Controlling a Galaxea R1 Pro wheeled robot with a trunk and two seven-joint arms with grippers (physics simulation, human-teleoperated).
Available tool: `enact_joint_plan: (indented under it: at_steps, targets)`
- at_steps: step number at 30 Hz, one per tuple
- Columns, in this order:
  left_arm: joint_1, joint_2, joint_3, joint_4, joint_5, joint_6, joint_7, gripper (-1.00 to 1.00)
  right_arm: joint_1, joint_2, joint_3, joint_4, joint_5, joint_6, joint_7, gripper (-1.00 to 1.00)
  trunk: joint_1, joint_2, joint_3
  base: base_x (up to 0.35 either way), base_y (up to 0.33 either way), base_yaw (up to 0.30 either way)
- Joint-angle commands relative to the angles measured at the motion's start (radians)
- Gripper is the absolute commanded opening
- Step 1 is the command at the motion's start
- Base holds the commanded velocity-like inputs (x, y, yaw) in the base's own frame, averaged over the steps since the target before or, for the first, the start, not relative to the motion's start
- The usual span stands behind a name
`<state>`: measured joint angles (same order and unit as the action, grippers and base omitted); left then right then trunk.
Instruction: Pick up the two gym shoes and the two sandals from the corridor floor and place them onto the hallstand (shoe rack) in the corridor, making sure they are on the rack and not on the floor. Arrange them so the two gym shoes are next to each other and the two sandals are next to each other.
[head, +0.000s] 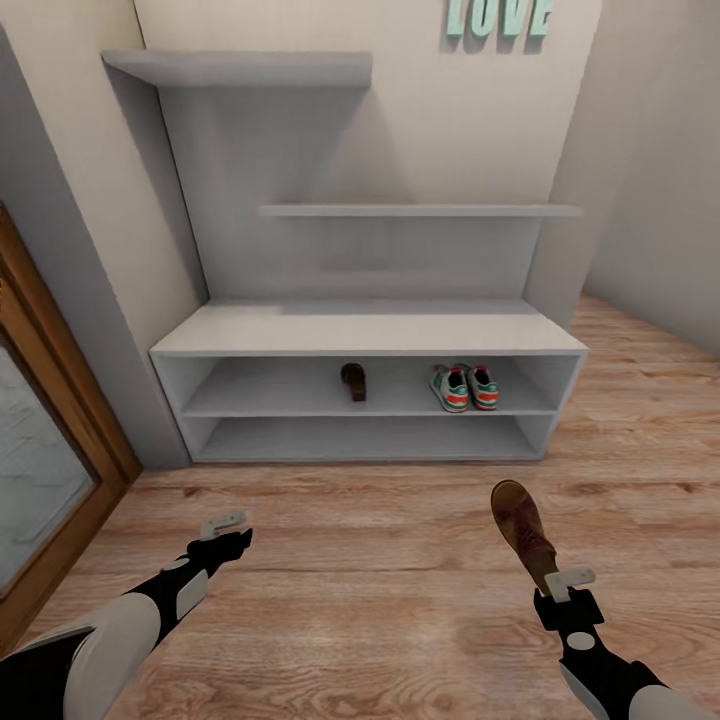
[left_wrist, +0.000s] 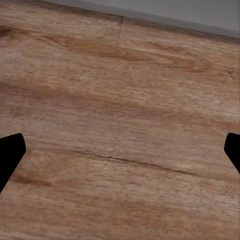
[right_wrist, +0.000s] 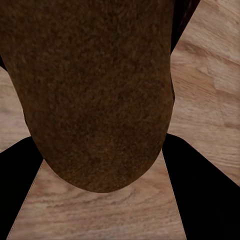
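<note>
My right gripper (head: 556, 578) clasps the second sandal (head: 523, 530) by one end — long axis aimed at the hallstand (head: 360, 335), whose upper shelf holds its mate (head: 353, 381) left of the gym shoes (head: 466, 387) — my left gripper (head: 226, 528) spread, empty.

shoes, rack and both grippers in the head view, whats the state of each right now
gym shoes: side by side on the upper shelf of the rack
sandal on the rack: alone on the same shelf, apart from the gym shoes
second sandal: held over the floor
right gripper: shut on the second sandal
left gripper: open, empty
hallstand: bench top and lower shelf bare
</note>
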<state>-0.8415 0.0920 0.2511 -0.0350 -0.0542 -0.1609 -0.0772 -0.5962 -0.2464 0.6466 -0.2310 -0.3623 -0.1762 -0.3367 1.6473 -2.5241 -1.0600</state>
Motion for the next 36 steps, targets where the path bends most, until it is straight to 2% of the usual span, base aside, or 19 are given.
enact_joint_plan:
  at_steps: [1, 11, 12, 15, 18, 19, 21, 22, 23, 28, 29, 32, 34, 35, 36]
  targets:
    - [-0.001, 0.000, 0.008, 0.001, -0.006, -0.003, -0.004, 1.00, -0.001, -0.001, 0.008, -0.001, -0.010, -0.003, -0.004, -1.00, 0.000, 0.000, -0.001, 0.008, 0.043, 0.000]
    - [-0.001, -0.002, 0.009, 0.002, -0.006, -0.003, -0.004, 1.00, -0.001, -0.001, 0.010, -0.001, -0.010, -0.003, -0.002, -1.00, 0.000, 0.000, -0.001, 0.001, 0.020, 0.000]
    - [-0.001, -0.055, 0.011, 0.004, -0.007, -0.001, -0.003, 1.00, -0.002, 0.002, 0.008, -0.004, -0.012, 0.003, -0.002, -1.00, 0.000, 0.000, -0.001, 0.000, 0.007, 0.000]
    - [0.000, -0.101, 0.011, 0.004, -0.008, -0.001, 0.000, 1.00, -0.015, 0.024, 0.007, -0.023, -0.013, 0.022, -0.001, -1.00, 0.000, 0.000, -0.001, 0.000, 0.004, 0.000]
    - [0.000, -0.137, 0.011, 0.004, -0.010, 0.000, 0.002, 1.00, -0.042, 0.059, 0.006, -0.038, -0.014, 0.091, -0.001, -1.00, 0.000, 0.000, -0.001, 0.000, 0.002, 0.000]
    - [0.001, -0.152, 0.010, 0.004, -0.011, 0.000, 0.003, 1.00, -0.065, 0.090, 0.005, -0.044, -0.023, 0.152, 0.000, -1.00, 0.000, 0.000, -0.001, 0.000, 0.001, 0.000]
    - [0.001, -0.161, 0.010, 0.004, -0.012, 0.000, 0.003, 1.00, -0.090, 0.127, 0.005, -0.048, -0.041, 0.202, 0.000, -1.00, 0.000, 0.000, -0.001, 0.000, 0.000, 0.000]
    - [0.001, -0.165, 0.010, 0.004, -0.012, 0.000, 0.003, 1.00, -0.103, 0.146, 0.005, -0.049, -0.055, 0.221, 0.000, -1.00, 0.000, 0.000, -0.001, 0.000, 0.000, 0.000]
    - [0.001, -0.170, 0.010, 0.004, -0.013, 0.000, 0.003, 1.00, -0.131, 0.185, 0.004, -0.051, -0.095, 0.248, 0.000, -1.00, 0.000, 0.000, -0.001, 0.000, 0.000, 0.000]
    - [0.003, -0.176, 0.009, 0.004, -0.013, -0.001, 0.003, 1.00, -0.218, 0.264, 0.004, -0.051, -0.242, 0.315, 0.001, -1.00, 0.000, 0.000, -0.001, 0.000, 0.000, 0.000]
    - [0.003, -0.177, 0.009, 0.004, -0.013, -0.002, 0.003, 1.00, -0.253, 0.287, 0.004, -0.052, -0.311, 0.353, 0.001, -1.00, 0.000, 0.000, -0.001, 0.000, 0.000, 0.000]
    - [0.004, -0.178, 0.009, 0.004, -0.013, -0.002, 0.004, 1.00, -0.294, 0.316, 0.005, -0.052, -0.410, 0.391, 0.000, -1.00, 0.000, 0.000, -0.001, 0.000, 0.000, 0.000]
    - [0.004, -0.179, 0.009, 0.004, -0.012, -0.003, 0.013, 1.00, -0.313, 0.330, 0.005, -0.052, -0.455, 0.404, -0.004, -1.00, 0.000, 0.000, -0.001, 0.000, 0.000, 0.000]
    - [0.004, -0.179, 0.009, 0.003, -0.011, -0.003, 0.054, 1.00, -0.326, 0.338, 0.005, -0.051, -0.484, 0.413, -0.012, -1.00, 0.000, 0.000, -0.001, 0.000, 0.000, 0.000]
    - [0.004, -0.179, 0.009, 0.003, -0.011, -0.003, 0.093, 1.00, -0.331, 0.341, 0.005, -0.050, -0.494, 0.416, -0.018, -1.00, 0.000, 0.000, -0.001, 0.000, 0.000, 0.000]
